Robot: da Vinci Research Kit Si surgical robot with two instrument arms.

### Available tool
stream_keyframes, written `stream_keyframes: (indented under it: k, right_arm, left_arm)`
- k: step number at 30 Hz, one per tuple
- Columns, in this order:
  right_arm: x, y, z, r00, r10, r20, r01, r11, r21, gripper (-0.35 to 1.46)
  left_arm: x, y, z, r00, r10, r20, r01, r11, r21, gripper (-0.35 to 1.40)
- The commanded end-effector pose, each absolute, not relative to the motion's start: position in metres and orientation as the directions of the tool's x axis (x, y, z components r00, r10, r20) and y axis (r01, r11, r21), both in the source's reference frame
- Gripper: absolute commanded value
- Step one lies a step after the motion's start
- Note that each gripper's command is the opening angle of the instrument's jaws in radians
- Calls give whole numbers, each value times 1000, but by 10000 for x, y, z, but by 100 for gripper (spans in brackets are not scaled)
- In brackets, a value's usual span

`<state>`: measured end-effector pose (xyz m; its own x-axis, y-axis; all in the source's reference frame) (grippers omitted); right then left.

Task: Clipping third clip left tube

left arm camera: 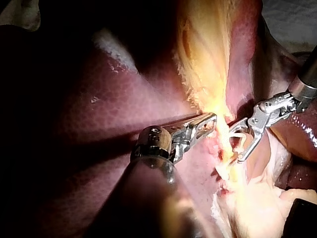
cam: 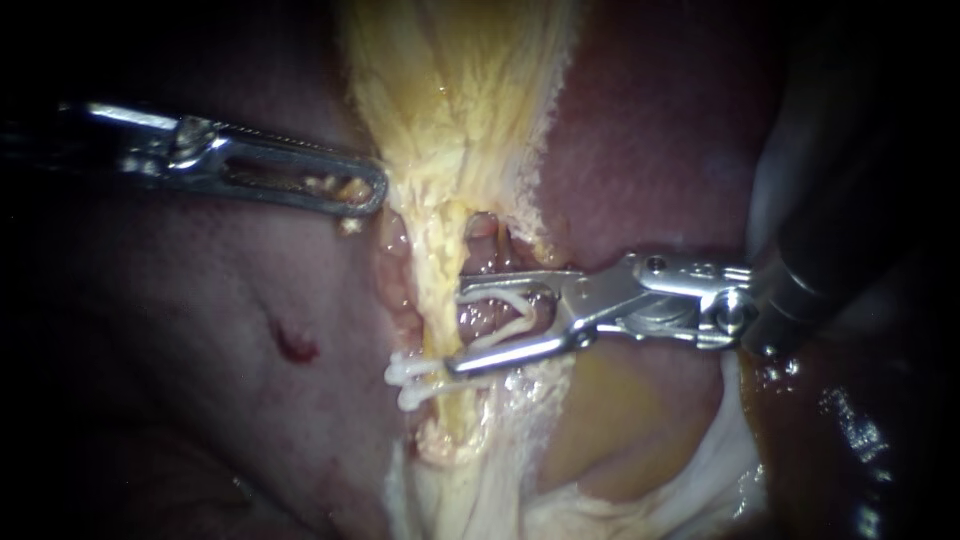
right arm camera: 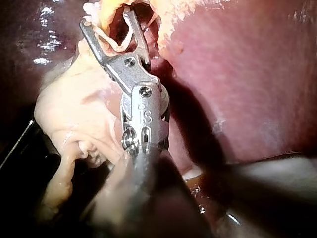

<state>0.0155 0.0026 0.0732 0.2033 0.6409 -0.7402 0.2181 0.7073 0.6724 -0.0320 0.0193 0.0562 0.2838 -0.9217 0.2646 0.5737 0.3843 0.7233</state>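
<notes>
Now three clips: two clips (cam: 408, 383) on the tube (cam: 437, 300) just past the right instrument's end effector (cam: 456, 329), third clip (cam: 498, 333) gripped in it, spread wide. Left instrument (cam: 370, 190) level, grip unclear.

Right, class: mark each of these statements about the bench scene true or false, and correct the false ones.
1. The right instrument carries a white clip that is spread open. True.
2. The tube bears no clips. False: two closed clips sit on it, beside the right instrument's tip.
3. The left instrument touches the right instrument. False: they are apart, and in the endoscope view the left one lies higher, its tip by the yellowish tissue.
4. A small red mark shows on the liver. True.
</notes>
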Motion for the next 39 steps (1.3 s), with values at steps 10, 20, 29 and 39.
stream_keyframes:
  k: [10, 20, 29, 39]
  right_arm:
    - [175, 20, 728, 182, 653, -735, 251, 692, 677, 50]
    - [190, 21, 729, 155, 678, -719, 280, 668, 690, 50]
    - [204, 19, 726, 140, 695, -705, 305, 648, 698, 50]
    - [221, 23, 730, 125, 704, -699, 306, 643, 702, 50]
  left_arm:
    - [-320, 193, 562, 284, -922, 265, 574, 384, 723, -35]
    - [-320, 193, 562, 284, -922, 265, 574, 384, 723, -35]
    - [-320, 194, 563, 284, -921, 265, 573, 385, 724, -35]
    - [-320, 193, 563, 284, -921, 265, 573, 385, 723, -35]
